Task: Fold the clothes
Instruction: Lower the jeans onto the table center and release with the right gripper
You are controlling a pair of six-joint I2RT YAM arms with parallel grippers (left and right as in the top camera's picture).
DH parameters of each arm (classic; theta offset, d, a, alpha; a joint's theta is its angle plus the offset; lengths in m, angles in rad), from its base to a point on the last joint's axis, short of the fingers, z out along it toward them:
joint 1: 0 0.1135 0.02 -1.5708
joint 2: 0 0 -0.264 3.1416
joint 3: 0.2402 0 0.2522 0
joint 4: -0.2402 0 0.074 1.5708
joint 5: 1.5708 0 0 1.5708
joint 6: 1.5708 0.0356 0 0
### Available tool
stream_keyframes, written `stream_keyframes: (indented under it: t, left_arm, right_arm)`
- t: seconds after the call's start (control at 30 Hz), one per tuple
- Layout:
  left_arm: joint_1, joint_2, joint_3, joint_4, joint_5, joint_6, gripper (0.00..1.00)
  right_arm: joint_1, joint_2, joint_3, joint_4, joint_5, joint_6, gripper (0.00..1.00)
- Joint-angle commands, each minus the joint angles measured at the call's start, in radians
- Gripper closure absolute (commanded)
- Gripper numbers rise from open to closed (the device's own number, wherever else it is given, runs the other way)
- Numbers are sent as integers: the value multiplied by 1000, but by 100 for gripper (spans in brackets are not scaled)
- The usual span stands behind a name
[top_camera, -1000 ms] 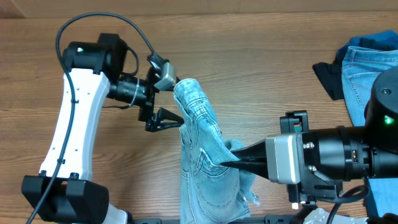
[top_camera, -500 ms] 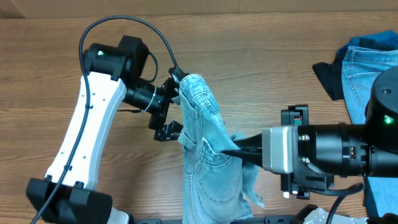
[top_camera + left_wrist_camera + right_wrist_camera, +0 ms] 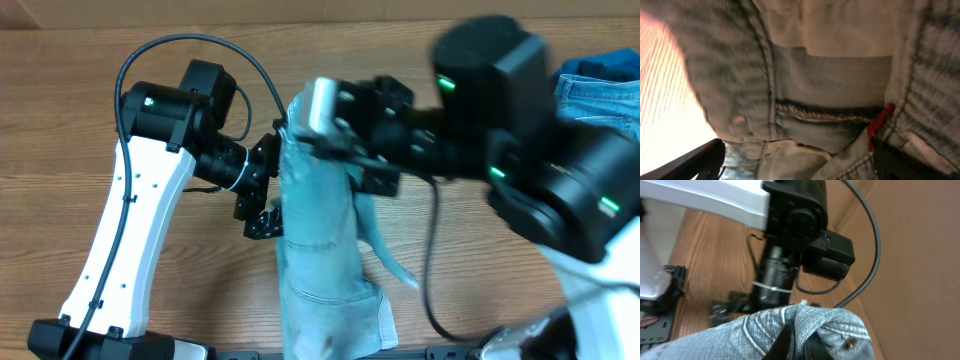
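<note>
pale blue denim shorts point(image 3: 318, 250) are in the middle of the brown wood table point(image 3: 215, 300), top end lifted up. r gripper point(image 3: 801, 336) is shut tight on that top edge. l gripper point(image 3: 271, 186) is wide open at the shorts' left side, w/ cloth between its fingers point(image 3: 695, 161).

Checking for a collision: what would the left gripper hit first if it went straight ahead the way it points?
The denim shorts: cloth fills the view between the left gripper's open fingers, and it looks very close.
</note>
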Motion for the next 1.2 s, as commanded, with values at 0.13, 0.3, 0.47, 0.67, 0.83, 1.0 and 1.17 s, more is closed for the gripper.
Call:
stream_keyframes:
  t: [0.13,0.3,0.47,0.67,0.83,1.0,1.17]
  left_arm:
    - [74,-23,5,-5,-17,-20,14]
    - [280,-23,5,58,31,-88,18]
    - [459,-23,5,193,22,-308,16]
    - [525,-20,5,285,-80,-450,13]
    - [525,-20,5,356,-105,-563,12]
    - [524,-20,5,357,-98,-564,9]
    - [502,-20,5,359,-86,-576,10]
  right_arm:
    - [2,159,16,134,121,60,96]
    - [-13,223,15,204,116,109,96]
    - [-21,272,14,242,117,124,96]
    - [-43,426,14,335,121,156,96]
    - [-122,608,14,553,132,355,0]
    - [-253,643,22,666,134,600,0]
    - [-345,551,23,350,151,591,0]
